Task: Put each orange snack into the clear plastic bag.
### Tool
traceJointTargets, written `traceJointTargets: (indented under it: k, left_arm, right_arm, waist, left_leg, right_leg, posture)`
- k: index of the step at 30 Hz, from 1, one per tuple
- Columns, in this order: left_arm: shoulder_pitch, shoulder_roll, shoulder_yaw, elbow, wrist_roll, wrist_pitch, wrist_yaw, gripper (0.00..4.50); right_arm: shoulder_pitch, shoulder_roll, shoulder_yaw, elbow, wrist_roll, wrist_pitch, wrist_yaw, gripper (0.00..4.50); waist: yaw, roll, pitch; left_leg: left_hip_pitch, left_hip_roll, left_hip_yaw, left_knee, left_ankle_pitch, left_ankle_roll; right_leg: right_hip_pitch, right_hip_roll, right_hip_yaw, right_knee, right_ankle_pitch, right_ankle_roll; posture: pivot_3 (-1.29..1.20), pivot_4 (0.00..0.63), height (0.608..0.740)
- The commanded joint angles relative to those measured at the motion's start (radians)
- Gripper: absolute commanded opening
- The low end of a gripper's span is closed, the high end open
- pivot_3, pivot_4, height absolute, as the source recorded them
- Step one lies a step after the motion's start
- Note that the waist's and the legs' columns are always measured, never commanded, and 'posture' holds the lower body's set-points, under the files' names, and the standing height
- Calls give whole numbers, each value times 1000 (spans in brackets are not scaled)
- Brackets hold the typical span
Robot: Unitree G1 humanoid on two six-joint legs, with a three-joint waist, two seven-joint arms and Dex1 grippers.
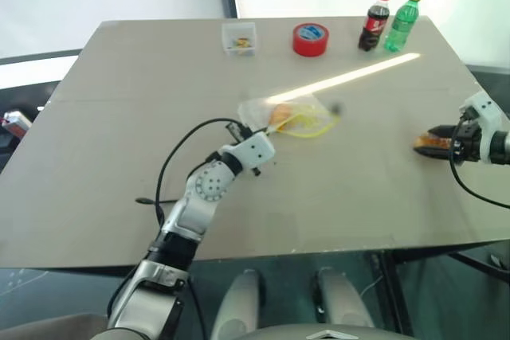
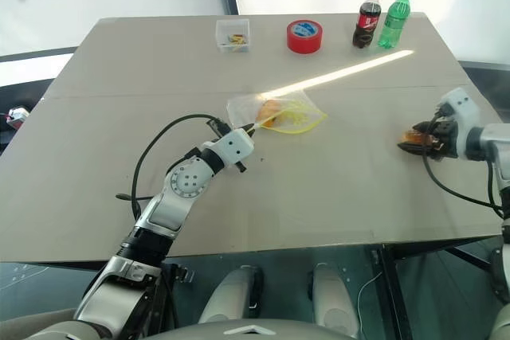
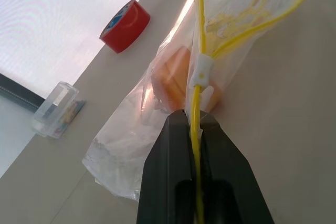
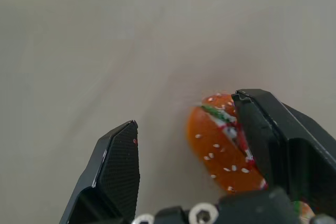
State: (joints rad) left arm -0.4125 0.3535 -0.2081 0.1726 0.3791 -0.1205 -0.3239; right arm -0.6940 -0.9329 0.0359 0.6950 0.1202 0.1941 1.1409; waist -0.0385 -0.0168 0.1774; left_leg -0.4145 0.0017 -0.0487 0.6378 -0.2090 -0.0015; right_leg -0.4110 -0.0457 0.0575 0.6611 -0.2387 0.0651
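The clear plastic bag lies mid-table with its yellow strip towards me. My left gripper is shut on that yellow edge, holding it up a little. One orange snack sits inside the bag, just beyond the fingertips. At the table's far right, the other orange snack, a sesame-topped bun in glossy wrap, lies between the fingers of my right gripper. That gripper is open. The snack rests against one finger, with a wide gap to the other finger.
Along the far edge stand a small clear box, a red tape roll, a cola bottle and a green bottle. The right gripper is close to the table's right edge. A black cable loops from my left arm.
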Motion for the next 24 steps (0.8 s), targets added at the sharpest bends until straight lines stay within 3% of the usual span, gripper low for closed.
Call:
traceJointTargets:
  k: [1,13,16,22,24]
  left_arm:
    - [-13,2,-2,-6,-12,-17,2,0]
    - [2,-8,-2,-23,-7,-4,11,0]
    - [1,-8,-1,-20,-5,-4,14,0]
    - [3,-7,2,-23,-5,-1,16,0]
    - [3,-7,2,-22,-5,-1,17,0]
  right_arm:
    - [-54,-15,8,64,-50,-75,2,3308]
    - [-127,-5,57,255,-166,-140,24,3308]
    - [-147,6,56,282,-179,-150,0,2574]
    - [-162,25,40,231,-155,-116,50,22]
    - [-163,46,21,149,-107,-54,93,22]
  waist:
    - [0,0,0]
    - [1,0,0]
    - [1,0,0]
    - [1,0,0]
    - [-4,0,0]
  left_leg:
    - [0,0,0,0,0,0]
    - [0,0,0,0,0,0]
    - [0,0,0,0,0,0]
    - [0,0,0,0,0,0]
    - [0,0,0,0,0,0]
  right_leg:
    - [0,0,0,0,0,0]
    - [0,-1,0,0,0,0]
    - [0,-1,0,0,0,0]
    - [0,-1,0,0,0,0]
    - [0,-1,0,0,0,0]
  posture:
    - [0,150,740]
    - [0,150,740]
    - [0,150,740]
    - [0,150,740]
    - [0,150,740]
